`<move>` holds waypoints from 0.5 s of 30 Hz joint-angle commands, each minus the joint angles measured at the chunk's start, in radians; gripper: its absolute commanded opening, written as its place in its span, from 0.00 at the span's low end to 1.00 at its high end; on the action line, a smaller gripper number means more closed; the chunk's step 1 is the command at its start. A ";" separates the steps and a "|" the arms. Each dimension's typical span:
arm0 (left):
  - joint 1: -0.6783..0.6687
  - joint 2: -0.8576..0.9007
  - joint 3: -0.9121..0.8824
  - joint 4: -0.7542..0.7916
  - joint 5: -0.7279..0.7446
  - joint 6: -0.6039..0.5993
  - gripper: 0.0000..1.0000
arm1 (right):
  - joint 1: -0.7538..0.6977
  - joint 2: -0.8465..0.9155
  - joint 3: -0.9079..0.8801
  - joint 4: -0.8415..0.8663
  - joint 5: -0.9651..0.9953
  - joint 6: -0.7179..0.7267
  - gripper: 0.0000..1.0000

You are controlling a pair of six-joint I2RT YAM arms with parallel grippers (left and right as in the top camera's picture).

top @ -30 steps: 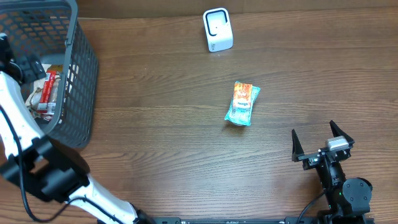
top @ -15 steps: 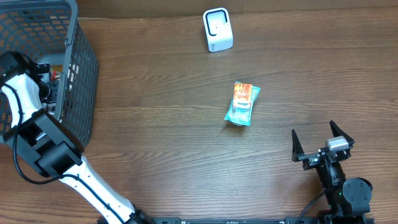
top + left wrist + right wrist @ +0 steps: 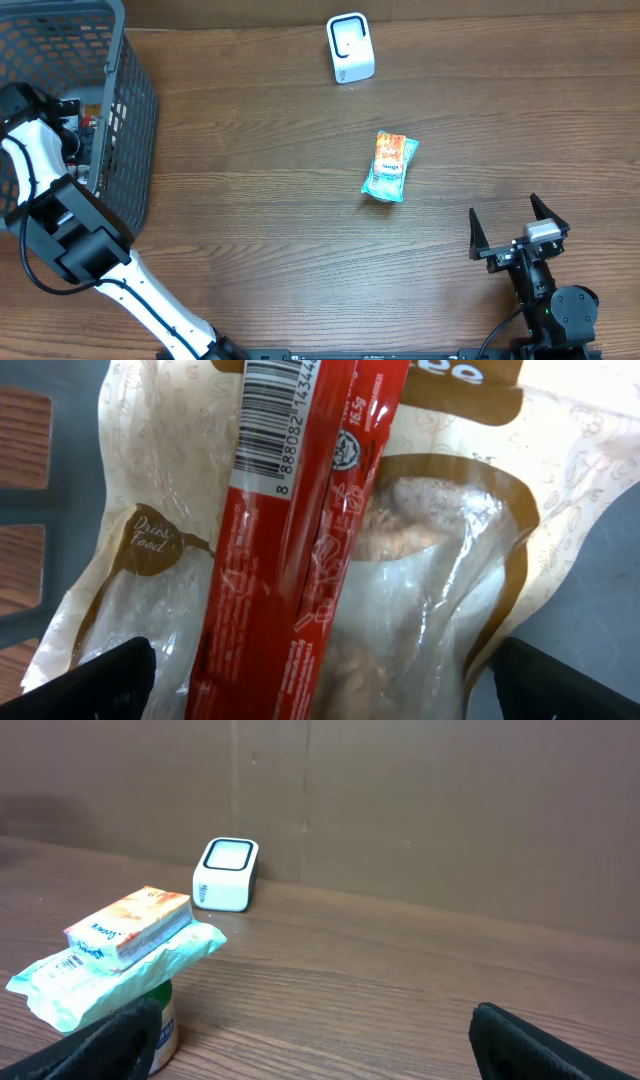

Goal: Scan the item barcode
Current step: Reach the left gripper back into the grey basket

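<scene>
My left gripper [image 3: 325,698] is open inside the grey basket [image 3: 130,110], its black fingertips [image 3: 100,685] wide apart just above a long red packet [image 3: 300,510]. A white barcode label shows at the packet's top end. The packet lies on a clear and tan food bag [image 3: 470,560]. The white barcode scanner [image 3: 350,47] stands at the far middle of the table. An orange and teal snack packet [image 3: 389,166] lies in the middle of the table. My right gripper [image 3: 518,232] is open near the front right edge, holding nothing and well short of that packet [image 3: 130,935].
The basket fills the far left corner, and my white left arm [image 3: 30,160] bends over its near wall. In the right wrist view a brown wall rises behind the scanner [image 3: 225,873]. Bare wood [image 3: 260,230] lies between the basket and the snack packet.
My left arm has swung down into the basket over the packets, then held still for the last half second. The right arm and the snack packet have not moved.
</scene>
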 commanded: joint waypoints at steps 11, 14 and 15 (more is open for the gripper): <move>0.003 0.105 -0.018 -0.061 0.034 0.018 0.35 | -0.002 -0.009 -0.011 0.005 -0.002 -0.005 1.00; 0.003 0.105 -0.018 -0.068 0.047 0.010 0.31 | -0.002 -0.009 -0.011 0.004 -0.002 -0.005 1.00; 0.002 0.104 -0.018 -0.068 0.051 0.010 0.30 | -0.002 -0.009 -0.011 0.005 -0.002 -0.005 1.00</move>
